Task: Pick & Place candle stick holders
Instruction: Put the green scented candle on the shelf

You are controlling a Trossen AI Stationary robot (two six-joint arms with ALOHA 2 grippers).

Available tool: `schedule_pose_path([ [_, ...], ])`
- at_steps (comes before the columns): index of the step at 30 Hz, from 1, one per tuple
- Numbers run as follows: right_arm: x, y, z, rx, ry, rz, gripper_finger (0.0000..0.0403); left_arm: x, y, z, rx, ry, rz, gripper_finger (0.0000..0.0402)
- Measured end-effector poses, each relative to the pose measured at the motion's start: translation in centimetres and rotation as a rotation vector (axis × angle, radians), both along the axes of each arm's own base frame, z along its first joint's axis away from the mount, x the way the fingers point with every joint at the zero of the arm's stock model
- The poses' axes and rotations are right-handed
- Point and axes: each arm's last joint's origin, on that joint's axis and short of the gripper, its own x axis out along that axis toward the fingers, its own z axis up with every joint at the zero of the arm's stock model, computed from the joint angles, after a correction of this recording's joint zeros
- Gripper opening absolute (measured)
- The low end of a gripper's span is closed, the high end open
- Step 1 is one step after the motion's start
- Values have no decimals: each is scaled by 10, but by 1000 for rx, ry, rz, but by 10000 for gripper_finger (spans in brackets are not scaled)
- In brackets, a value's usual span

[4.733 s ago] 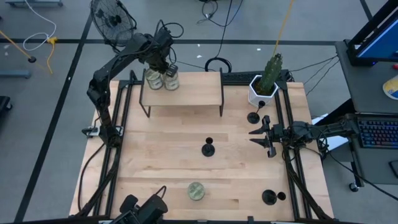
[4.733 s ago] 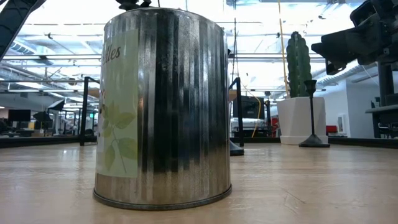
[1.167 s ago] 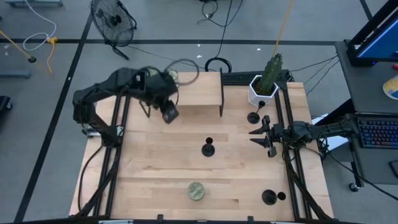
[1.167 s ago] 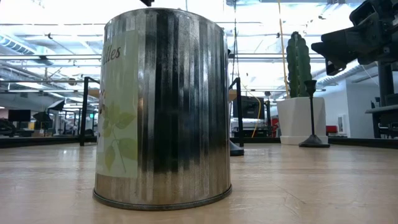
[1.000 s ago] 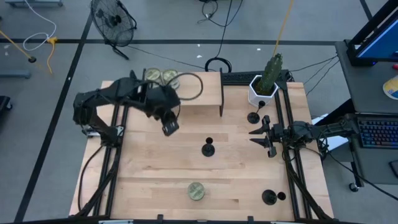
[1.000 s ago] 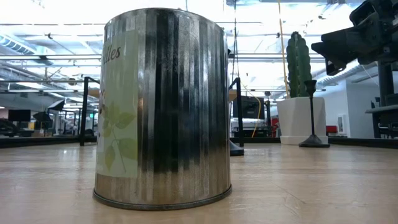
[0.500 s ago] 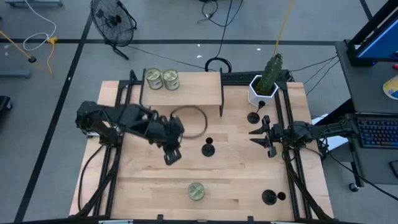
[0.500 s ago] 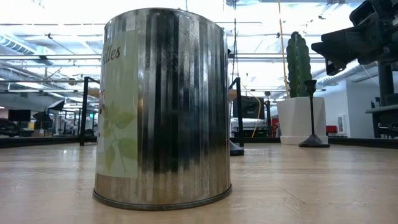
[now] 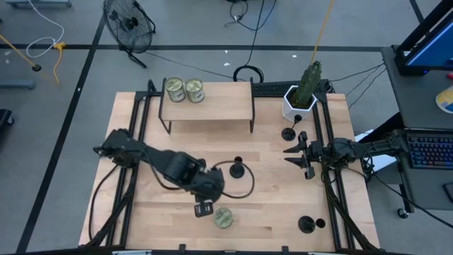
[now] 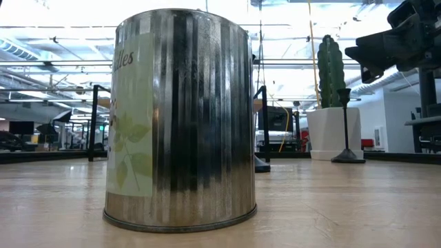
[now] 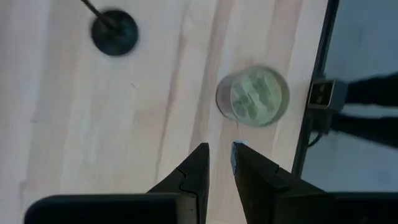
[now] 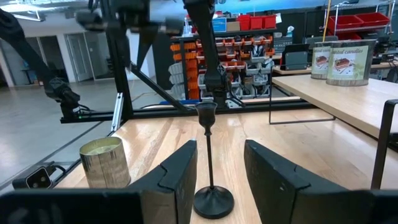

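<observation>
Three black candle stick holders stand upright on their round bases: one mid-table (image 9: 237,170), one by the cactus pot (image 9: 288,133), one at the near right corner (image 9: 306,225). My left gripper (image 9: 204,210) hovers just left of a metal tin with a greenish top near the front edge, pointing down, with a narrow gap between its fingers (image 11: 219,148). It holds nothing. The tin (image 11: 252,96) lies ahead of its fingertips. My right gripper (image 9: 288,156) is open and empty at the right side. It points level toward the mid-table holder (image 12: 211,155), which stands well ahead of it.
Two more tins (image 9: 183,90) stand on a raised wooden shelf (image 9: 212,106) at the far edge. A white pot with a cactus (image 9: 301,99) stands at the far right. Black rails run along both table sides. In the low view the near tin (image 10: 179,117) fills the foreground.
My left gripper has swung from in front of the shelf toward the table's near edge and to the right, ending beside the tin on the table. A black arm at the near left edge has also moved out of view.
</observation>
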Motion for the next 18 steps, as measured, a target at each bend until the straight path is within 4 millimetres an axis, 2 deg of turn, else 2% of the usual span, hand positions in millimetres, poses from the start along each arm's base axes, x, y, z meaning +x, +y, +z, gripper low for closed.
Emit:
schedule_pose_path([
  [8, 0, 0, 0, 0, 0, 0, 125, 21, -21, -34, -5, 49, -54, 74],
  [18, 0, 0, 0, 0, 0, 0, 125, 18, -45, -32, -43, -26, -97, 74],
])
